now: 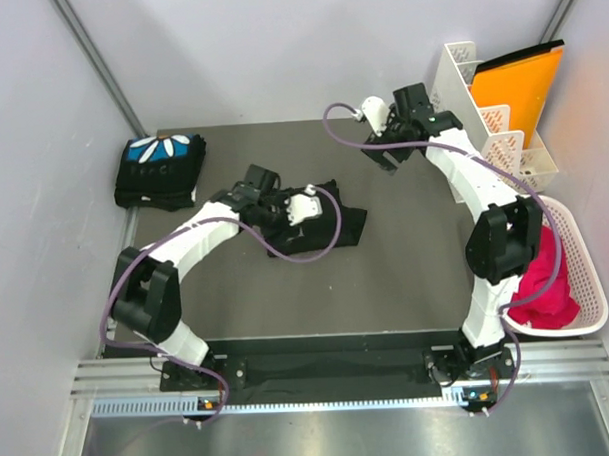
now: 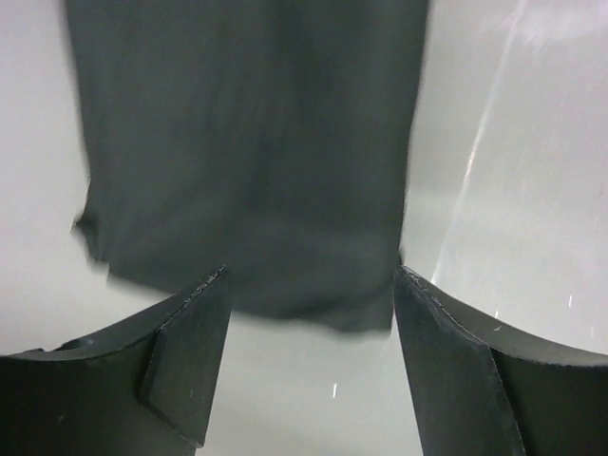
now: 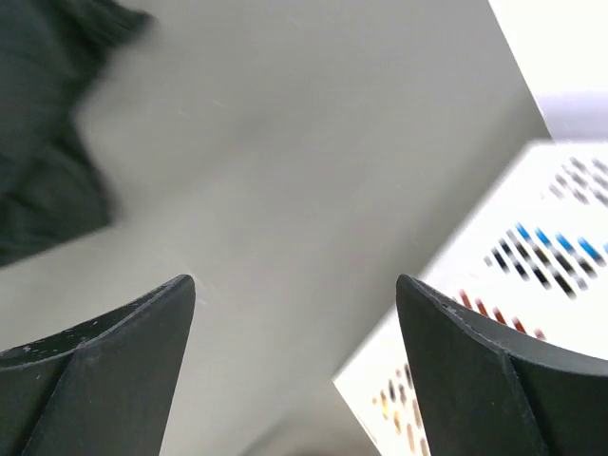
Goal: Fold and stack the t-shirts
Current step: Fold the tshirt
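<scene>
One black t-shirt (image 1: 160,171) with a blue print and white petals lies folded at the back left of the table. A second black t-shirt (image 1: 334,227) (image 2: 256,161) lies rumpled in the middle. My left gripper (image 1: 316,212) (image 2: 309,285) hovers at its left edge, open, nothing between its fingers; the cloth's near edge sits just beyond the fingertips. My right gripper (image 1: 385,153) (image 3: 294,285) is raised over the back of the table, open and empty. In the right wrist view the black cloth (image 3: 47,142) shows blurred at the upper left.
A white rack (image 1: 485,107) holding an orange folder (image 1: 520,85) stands at the back right. A white laundry basket (image 1: 586,268) (image 3: 532,275) with red cloth (image 1: 547,290) sits at the right edge. Grey walls close in the table on the left and at the back.
</scene>
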Motion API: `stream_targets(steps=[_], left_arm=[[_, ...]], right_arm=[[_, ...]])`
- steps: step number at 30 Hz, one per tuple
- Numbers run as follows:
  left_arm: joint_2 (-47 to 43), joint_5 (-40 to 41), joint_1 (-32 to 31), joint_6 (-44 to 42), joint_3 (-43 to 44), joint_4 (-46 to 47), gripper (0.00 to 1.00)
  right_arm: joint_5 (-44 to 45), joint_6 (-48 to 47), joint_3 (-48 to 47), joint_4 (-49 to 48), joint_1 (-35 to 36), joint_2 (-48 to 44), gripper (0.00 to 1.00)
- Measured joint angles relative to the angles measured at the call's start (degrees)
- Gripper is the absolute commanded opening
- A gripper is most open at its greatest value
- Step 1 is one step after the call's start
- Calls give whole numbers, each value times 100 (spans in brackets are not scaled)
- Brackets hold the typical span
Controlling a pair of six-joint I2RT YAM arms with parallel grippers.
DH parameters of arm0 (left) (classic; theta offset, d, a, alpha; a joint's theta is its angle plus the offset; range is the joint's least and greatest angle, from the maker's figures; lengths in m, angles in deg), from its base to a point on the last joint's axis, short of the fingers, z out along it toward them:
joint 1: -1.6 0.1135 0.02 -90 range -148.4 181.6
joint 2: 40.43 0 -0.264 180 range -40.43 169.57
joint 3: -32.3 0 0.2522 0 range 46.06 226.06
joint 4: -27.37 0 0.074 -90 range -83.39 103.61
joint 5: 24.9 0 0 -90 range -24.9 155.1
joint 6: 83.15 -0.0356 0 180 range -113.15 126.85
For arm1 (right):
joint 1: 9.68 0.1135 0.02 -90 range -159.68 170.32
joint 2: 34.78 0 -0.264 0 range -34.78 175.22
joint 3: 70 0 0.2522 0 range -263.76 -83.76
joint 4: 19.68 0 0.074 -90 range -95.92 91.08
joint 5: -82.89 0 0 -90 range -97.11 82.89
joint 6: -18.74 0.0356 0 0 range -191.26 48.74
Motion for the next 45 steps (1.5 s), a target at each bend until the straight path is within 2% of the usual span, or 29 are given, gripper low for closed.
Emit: stream_targets(steps=[6,10,19,33,37,40,42,43,44,45], left_arm=[[605,387,-846,9,-109,562,73],[944,723,-1191,15,-208,896,73],[1069,1679,-1541,9,-658,1875,75],[1423,3248,-2103,216,-973,3560,76],[1659,3674,-2131,348,-935,4081,73],[1757,3825,-2138,466,-911,4240,65],[1786,3873,-2146,505,-911,4282,48],[1812,3840,-2149,564,-909,4269,43],[1851,3860,-2159,599,-907,4269,27],[1893,3856,-2166,619,-887,4245,17]], right_arm=[[369,-24,0,33,-208,-52,85],[446,-31,0,85,-236,-221,86],[487,-136,-13,195,-306,-374,85],[409,-208,-841,442,-306,-299,84],[396,-219,-914,474,-306,-256,83],[391,-219,-938,483,-306,-234,83],[393,-221,-938,487,-306,-232,83],[391,-223,-938,487,-306,-232,83],[396,-225,-938,485,-306,-232,83],[396,-240,-938,485,-306,-232,83]])
